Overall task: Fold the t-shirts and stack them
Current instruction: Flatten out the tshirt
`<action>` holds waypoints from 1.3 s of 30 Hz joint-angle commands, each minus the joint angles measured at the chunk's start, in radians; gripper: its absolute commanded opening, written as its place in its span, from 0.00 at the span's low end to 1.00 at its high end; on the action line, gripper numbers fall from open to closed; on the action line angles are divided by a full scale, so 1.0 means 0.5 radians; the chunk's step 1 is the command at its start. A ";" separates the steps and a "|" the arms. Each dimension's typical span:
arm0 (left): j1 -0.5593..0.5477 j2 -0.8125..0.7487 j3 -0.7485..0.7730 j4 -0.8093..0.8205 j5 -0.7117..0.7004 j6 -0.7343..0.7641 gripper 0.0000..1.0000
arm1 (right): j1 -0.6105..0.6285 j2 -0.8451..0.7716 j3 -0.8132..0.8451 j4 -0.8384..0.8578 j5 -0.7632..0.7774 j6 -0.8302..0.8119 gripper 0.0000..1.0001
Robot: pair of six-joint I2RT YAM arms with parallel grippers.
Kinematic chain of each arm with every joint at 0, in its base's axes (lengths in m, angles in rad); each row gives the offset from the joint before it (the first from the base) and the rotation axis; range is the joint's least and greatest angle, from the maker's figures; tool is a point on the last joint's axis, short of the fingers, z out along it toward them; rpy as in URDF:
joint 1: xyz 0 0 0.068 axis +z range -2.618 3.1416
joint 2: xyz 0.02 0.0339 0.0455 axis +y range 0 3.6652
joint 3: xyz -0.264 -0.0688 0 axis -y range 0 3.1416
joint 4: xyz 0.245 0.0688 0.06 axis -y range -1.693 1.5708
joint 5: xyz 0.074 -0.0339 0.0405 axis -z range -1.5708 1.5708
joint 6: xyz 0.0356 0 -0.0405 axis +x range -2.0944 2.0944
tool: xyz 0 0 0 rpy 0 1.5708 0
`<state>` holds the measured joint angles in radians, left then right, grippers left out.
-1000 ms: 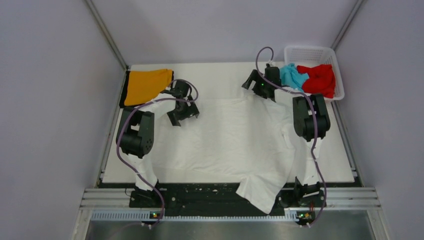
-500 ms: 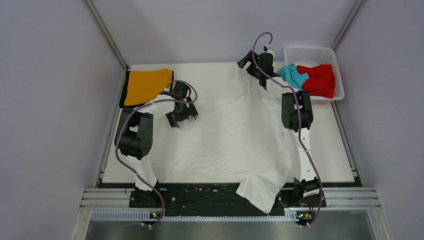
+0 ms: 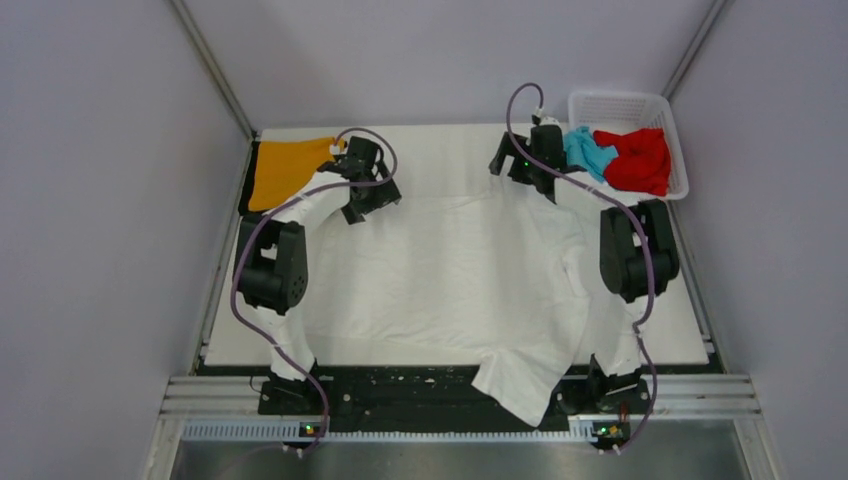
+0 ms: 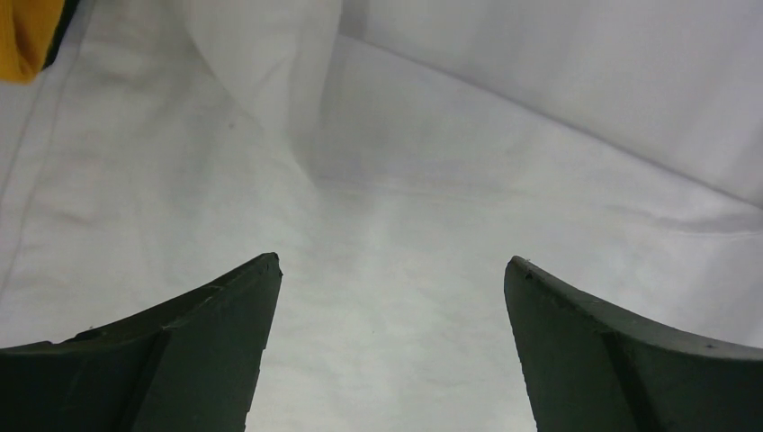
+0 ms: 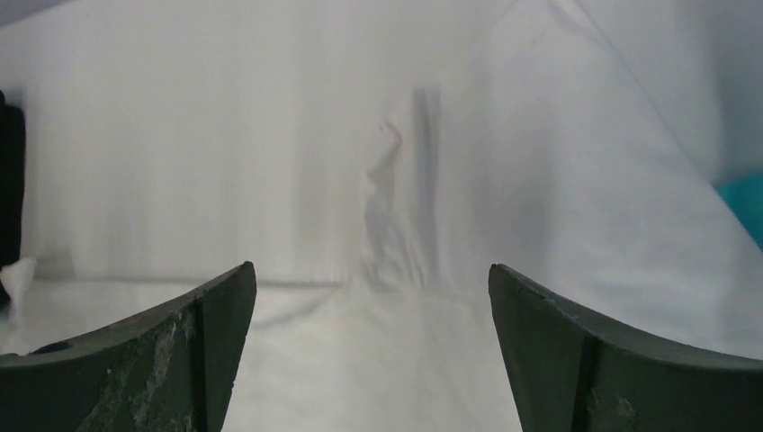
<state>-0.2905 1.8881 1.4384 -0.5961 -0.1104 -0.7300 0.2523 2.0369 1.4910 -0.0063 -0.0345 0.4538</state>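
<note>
A large white t-shirt lies spread over the table, one part hanging over the near edge. My left gripper is open over its far left corner, with white cloth below the jaws. My right gripper is open over its far right edge, with white cloth below. A folded orange t-shirt with black trim lies at the far left and shows in the left wrist view. The light blue t-shirt and the red t-shirt sit crumpled in the basket.
A white lattice basket stands at the far right corner. Grey walls close in the table on three sides. A black rail runs along the near edge by the arm bases.
My left gripper has moved away from me, toward the orange t-shirt. My right gripper went toward the back, then came back above the white t-shirt's far edge.
</note>
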 commanded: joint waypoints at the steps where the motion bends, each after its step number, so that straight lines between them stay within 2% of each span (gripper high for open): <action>1: 0.015 0.126 0.160 0.120 -0.060 0.014 0.98 | 0.069 -0.375 -0.462 0.045 0.011 0.007 0.99; 8: 0.087 0.330 0.376 0.028 -0.335 0.052 0.90 | 0.169 -0.645 -0.968 0.028 0.041 0.102 0.99; 12: 0.134 0.403 0.428 0.017 -0.386 0.052 0.80 | 0.169 -0.694 -1.133 0.016 0.110 0.117 0.99; 21: 0.155 0.513 0.585 -0.003 -0.328 0.068 0.27 | 0.170 -0.664 -1.203 -0.104 0.167 0.119 0.99; 24: 0.154 0.501 0.578 -0.009 -0.317 0.080 0.00 | 0.170 -0.665 -1.203 -0.116 0.199 0.118 0.98; 31: 0.164 0.507 0.620 0.092 -0.399 0.088 0.00 | 0.170 -0.658 -1.200 -0.161 0.245 0.099 0.98; 35: 0.241 0.677 0.898 -0.046 -0.370 -0.134 0.00 | 0.168 -0.654 -1.203 -0.199 0.264 0.095 0.98; 39: 0.367 0.891 1.234 -0.121 -0.175 -0.411 0.00 | 0.170 -0.653 -1.203 -0.240 0.282 0.098 0.98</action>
<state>-0.1757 2.2601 1.9232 -0.6357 -0.2501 -0.7887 0.3378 1.7103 0.9142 -0.0055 0.0601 0.5060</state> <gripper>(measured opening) 0.012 0.983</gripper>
